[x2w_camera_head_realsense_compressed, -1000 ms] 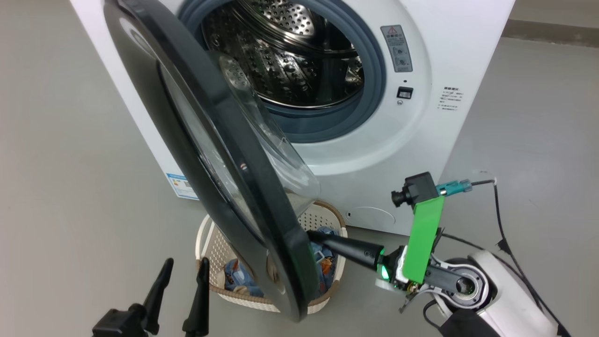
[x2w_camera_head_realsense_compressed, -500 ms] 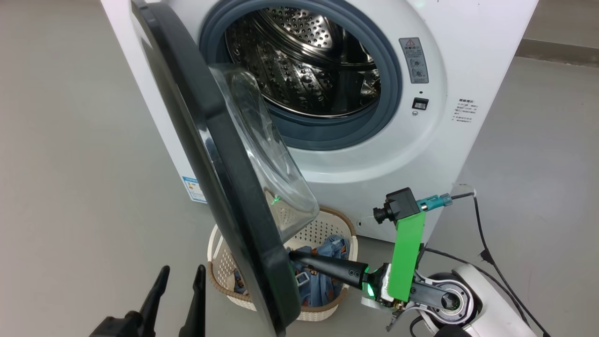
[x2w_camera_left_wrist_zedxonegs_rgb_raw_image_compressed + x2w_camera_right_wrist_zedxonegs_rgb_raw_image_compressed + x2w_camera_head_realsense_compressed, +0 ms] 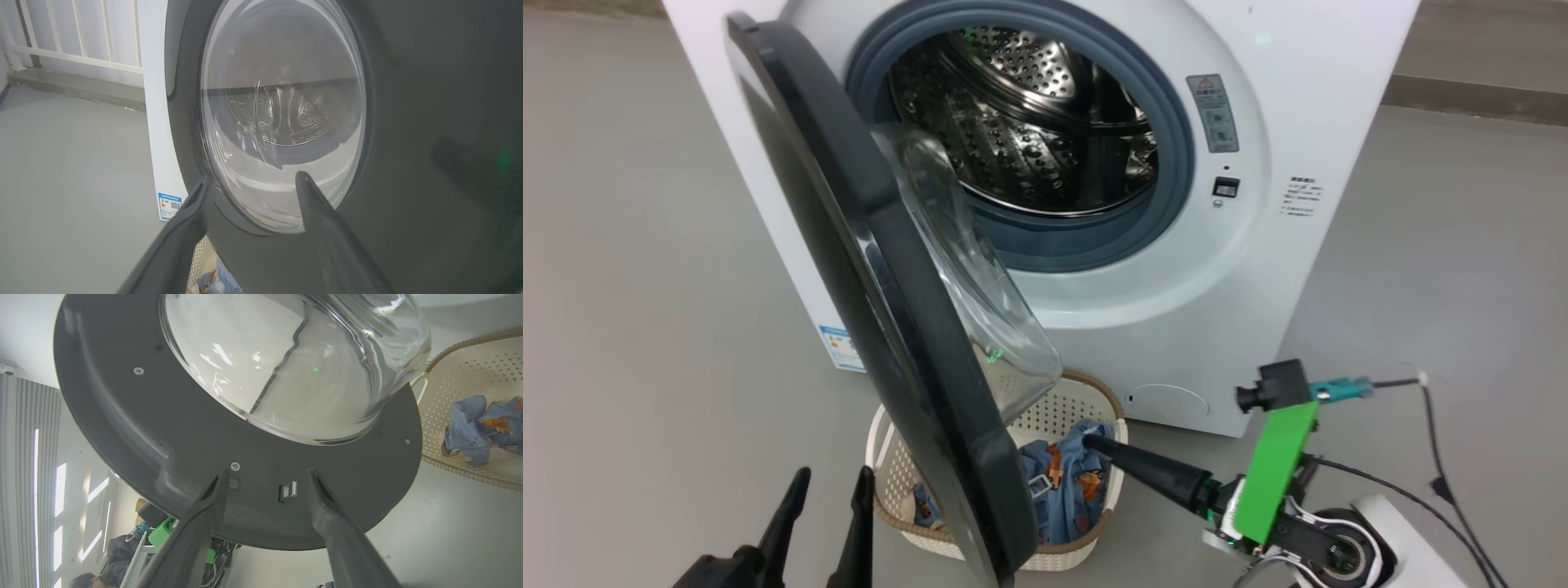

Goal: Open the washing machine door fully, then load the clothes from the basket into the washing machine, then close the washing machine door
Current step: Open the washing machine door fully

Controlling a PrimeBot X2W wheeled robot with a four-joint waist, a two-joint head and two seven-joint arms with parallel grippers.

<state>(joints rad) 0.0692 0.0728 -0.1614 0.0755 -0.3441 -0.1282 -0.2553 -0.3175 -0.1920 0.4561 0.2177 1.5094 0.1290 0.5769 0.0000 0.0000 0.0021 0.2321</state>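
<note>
1. Round glossy black door (image 3: 866,269) hangs half-open over the cream perforated basket (image 3: 1086,392), so it's partly blocking the blue printed clothes (image 3: 1062,482).
2. Both empty: right gripper (image 3: 267,473) spread by its inner face, left gripper (image 3: 834,474) wide open.

black door (image 3: 866,245), blue orange-printed clothes (image 3: 1063,494), cream basket (image 3: 894,469)

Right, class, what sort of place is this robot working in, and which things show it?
Most likely a laundry area, perhaps a test room: a white front-loading washing machine with its door standing open, and a basket of clothes on the plain grey floor in front of it.
</note>
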